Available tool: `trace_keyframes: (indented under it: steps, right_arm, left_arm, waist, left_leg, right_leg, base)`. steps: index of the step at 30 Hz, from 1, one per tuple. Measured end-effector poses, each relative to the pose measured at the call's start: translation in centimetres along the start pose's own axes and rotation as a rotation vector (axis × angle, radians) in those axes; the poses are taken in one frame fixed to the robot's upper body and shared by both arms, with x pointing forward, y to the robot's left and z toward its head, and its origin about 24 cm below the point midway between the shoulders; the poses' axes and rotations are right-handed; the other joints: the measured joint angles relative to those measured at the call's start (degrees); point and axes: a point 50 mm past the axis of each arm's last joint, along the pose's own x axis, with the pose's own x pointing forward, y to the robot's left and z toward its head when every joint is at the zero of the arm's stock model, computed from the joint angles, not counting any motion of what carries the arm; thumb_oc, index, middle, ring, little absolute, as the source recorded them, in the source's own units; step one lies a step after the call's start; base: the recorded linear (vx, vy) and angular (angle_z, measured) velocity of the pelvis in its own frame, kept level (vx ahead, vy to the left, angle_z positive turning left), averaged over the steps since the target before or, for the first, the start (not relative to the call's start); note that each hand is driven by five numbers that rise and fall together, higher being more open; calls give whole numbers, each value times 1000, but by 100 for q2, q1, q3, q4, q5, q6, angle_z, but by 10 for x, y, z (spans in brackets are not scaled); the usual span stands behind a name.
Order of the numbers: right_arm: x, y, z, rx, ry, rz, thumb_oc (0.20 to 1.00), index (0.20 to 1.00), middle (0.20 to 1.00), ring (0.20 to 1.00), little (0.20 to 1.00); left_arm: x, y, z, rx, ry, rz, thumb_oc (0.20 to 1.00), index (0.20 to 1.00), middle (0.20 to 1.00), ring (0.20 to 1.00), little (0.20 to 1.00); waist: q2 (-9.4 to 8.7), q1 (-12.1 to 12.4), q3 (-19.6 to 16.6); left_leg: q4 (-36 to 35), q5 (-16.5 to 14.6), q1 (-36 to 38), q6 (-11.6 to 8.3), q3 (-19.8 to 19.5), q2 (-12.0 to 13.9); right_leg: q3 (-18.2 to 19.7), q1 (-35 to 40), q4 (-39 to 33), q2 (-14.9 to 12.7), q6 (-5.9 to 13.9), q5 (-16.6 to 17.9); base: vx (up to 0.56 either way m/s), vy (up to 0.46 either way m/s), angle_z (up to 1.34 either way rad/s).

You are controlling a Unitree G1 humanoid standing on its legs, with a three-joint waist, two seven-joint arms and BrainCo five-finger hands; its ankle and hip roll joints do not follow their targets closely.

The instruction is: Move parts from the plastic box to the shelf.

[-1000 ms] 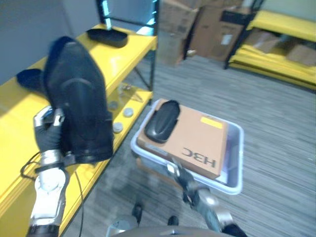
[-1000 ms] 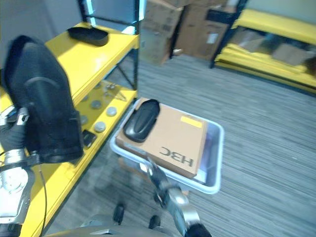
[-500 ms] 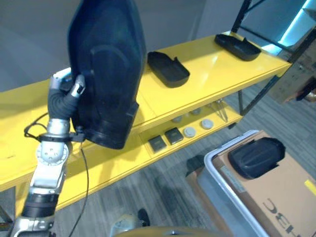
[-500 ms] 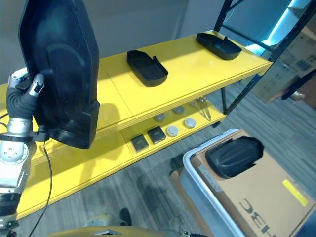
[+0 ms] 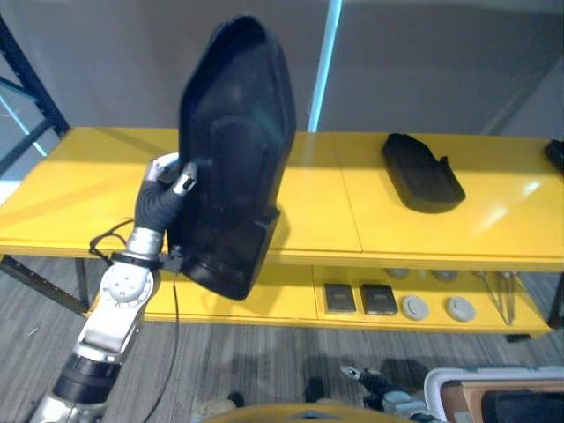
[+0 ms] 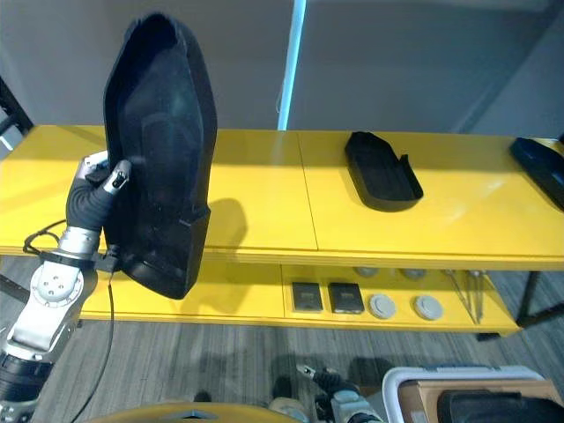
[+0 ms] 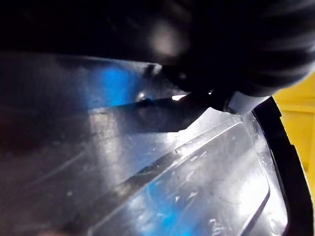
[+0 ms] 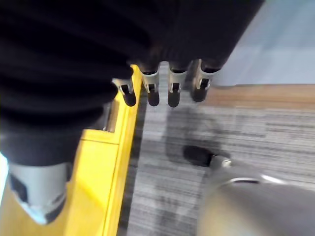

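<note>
A large black moulded plastic part stands upright in front of the yellow shelf, its lower end below the level of the top board. My left hand is shut on its left edge, and its glossy inner face shows close up in the left wrist view. A second black part lies on the shelf's top board to the right, and a third lies at the far right end. The plastic box's rim is at the bottom right. My right hand hangs low over the floor, fingers relaxed and holding nothing.
The lower shelf board carries two small black squares, round grey discs and thin metal tools. A dark post stands at the shelf's left end. A brown cardboard box with another black part sits in the plastic box.
The camera has swung to face the shelf head-on, so the plastic box has slid to the bottom right corner. My left hand still holds the black part upright.
</note>
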Motion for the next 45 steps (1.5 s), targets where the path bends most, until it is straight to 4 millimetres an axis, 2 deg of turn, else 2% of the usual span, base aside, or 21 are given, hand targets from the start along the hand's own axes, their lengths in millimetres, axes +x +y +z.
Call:
trace_keyframes:
  steps: [1,2,3,4,5,6,8,9,10,11,12,14,15,18,20,23,26,30,36,41,45]
  right_arm:
    - [0,-8,-9,-25,49,-17,1000,1000,1000,1000,1000]
    - [-2,-5,-20,-35,97,-5,1000,1000,1000,1000,1000]
    - [-4,-6,-37,-28,164,-1,1000,1000,1000,1000,1000]
    - [-7,-19,-46,29,215,-36,1000,1000,1000,1000,1000]
    - [-10,-33,-54,91,268,-80,1000,1000,1000,1000,1000]
    - [-13,-47,-59,156,299,-120,1000,1000,1000,1000,1000]
    - [-24,-60,-86,196,375,-152,1000,1000,1000,1000,1000]
    - [-29,-57,-102,189,421,-132,1000,1000,1000,1000,1000]
    - [-33,-53,-113,121,456,-107,1000,1000,1000,1000,1000]
    - [-34,-42,-118,43,468,-65,1000,1000,1000,1000,1000]
    - [-37,-15,-131,-71,504,25,1000,1000,1000,1000,1000]
    - [-45,15,-148,-134,552,110,1000,1000,1000,1000,1000]
    - [-47,23,-151,-148,562,130,1000,1000,1000,1000,1000]
    - [-45,20,-148,-163,549,114,1000,1000,1000,1000,1000]
    - [-34,13,-126,-171,474,96,1000,1000,1000,1000,1000]
    - [-23,0,-96,-178,374,76,1000,1000,1000,1000,1000]
    - [-17,-13,-78,-163,316,60,1000,1000,1000,1000,1000]
    - [-13,-20,-59,-132,234,61,1000,1000,1000,1000,1000]
    - [-12,-23,-51,-136,201,80,1000,1000,1000,1000,1000]
    - [-10,-29,-37,-174,174,81,1000,1000,1000,1000,1000]
    - [-8,-33,-20,-212,125,80,1000,1000,1000,1000,1000]
  left_arm:
    - [4,-3,-9,-47,29,24,200,200,200,200,200]
    - [3,-3,-12,-56,47,26,200,200,200,200,200]
    - [1,-2,-19,-51,81,31,200,200,200,200,200]
    - [-2,1,-27,-22,121,52,200,200,200,200,200]
    - [-2,6,-34,28,159,60,200,200,200,200,200]
    - [3,8,-37,68,175,59,200,200,200,200,200]
    - [16,6,-48,108,214,57,200,200,200,200,200]
    - [22,8,-46,122,203,90,200,200,200,200,200]
    - [24,9,-45,125,201,98,200,200,200,200,200]
    - [28,10,-45,133,200,106,200,200,200,200,200]
    - [29,14,-46,152,218,123,200,200,200,200,200]
    - [27,19,-50,179,261,138,200,200,200,200,200]
    - [28,20,-51,185,275,149,200,200,200,200,200]
    - [31,22,-54,164,325,181,200,200,200,200,200]
    - [37,26,-65,167,399,204,200,200,200,200,200]
    - [38,35,-82,166,499,256,200,200,200,200,200]
    - [34,34,-97,129,582,299,200,200,200,200,200]
    - [33,45,-110,139,657,350,200,200,200,200,200]
    - [44,48,-109,116,677,379,200,200,200,200,200]
    - [67,59,-100,115,651,408,200,200,200,200,200]
    - [92,58,-89,142,622,393,200,200,200,200,200]
  waist:
    - [54,95,69]
    - [-46,114,187]
    - [-90,97,138]
    - [-93,26,162]
    - [31,-101,179]
    - [98,-249,285]
    - [132,-563,267]
    - [152,-660,251]
    - [214,-719,214]
    - [193,-780,208]
    - [19,-796,237]
    - [-69,-842,209]
    - [-115,-873,181]
    - [-129,-981,167]
    - [-117,-1055,156]
    - [65,-1165,156]
    - [242,-1187,147]
    - [279,-1187,200]
    - [314,-1241,567]
    - [405,-1336,785]
    - [430,-1389,1000]
  left_leg:
    - [2763,662,-1591,-488,-560,133]
    - [3345,1000,-2070,-582,-791,185]
    - [2404,671,-1867,-466,-618,325]
    - [780,649,-1330,-418,-338,563]
    - [-699,690,-740,-420,-147,712]
    - [-1411,759,-323,-421,-107,742]
    - [-1680,790,144,-458,-97,702]
    - [-1599,751,423,-396,-51,579]
    - [-1681,628,543,-225,18,541]
    - [-1843,668,544,-103,49,475]
    - [-1842,688,582,18,145,365]
    - [-1844,621,559,78,196,270]
    - [-1844,620,531,110,198,226]
    - [-1844,592,499,158,260,159]
    - [-1843,595,502,180,328,157]
    - [-1843,615,435,136,372,177]
    - [-1843,610,374,115,430,216]
    - [-1843,627,234,99,513,225]
    - [-1844,640,171,99,509,212]
    - [-1843,705,48,93,509,192]
    - [-1843,711,-9,84,524,193]
  right_leg:
    - [-138,-18,271,222,-353,-110]
    - [-73,-168,509,254,-383,-329]
    - [-21,-155,385,252,-328,-363]
    - [-3,-130,218,293,-255,-388]
    - [-5,-13,30,352,-224,-405]
    - [-30,124,2,345,-219,-303]
    - [-97,172,-4,324,-183,-260]
    - [-8,104,-3,298,-183,-259]
    - [-5,37,-3,310,-163,-244]
    - [6,-7,-4,247,-121,-217]
    - [23,-55,-6,135,-26,-123]
    - [25,-114,-5,26,-9,-74]
    - [50,-139,-5,-9,8,-46]
    - [84,-202,-4,-90,96,12]
    - [106,-226,-4,-82,132,107]
    - [179,-337,-4,-49,158,170]
    - [214,-428,-4,1,156,176]
    - [343,-623,-4,23,149,209]
    - [353,-676,-4,13,133,173]
    - [361,-804,-4,-3,153,239]
    - [400,-872,-4,7,147,253]
  base:
    - [110,82,20]
    - [206,205,9]
    - [267,254,-34]
    - [223,165,-65]
    - [170,122,-58]
    - [153,90,-20]
    - [168,56,-5]
    - [136,12,-38]
    - [88,-6,-40]
    - [48,-18,-22]
    - [30,12,-19]
    - [17,38,-13]
    - [20,47,-1]
    - [23,40,-7]
    - [-2,36,-12]
    - [-1,13,-11]
    - [-25,30,-9]
    - [-13,40,-12]
    - [2,45,0]
    - [0,40,0]
    - [-45,-3,-3]
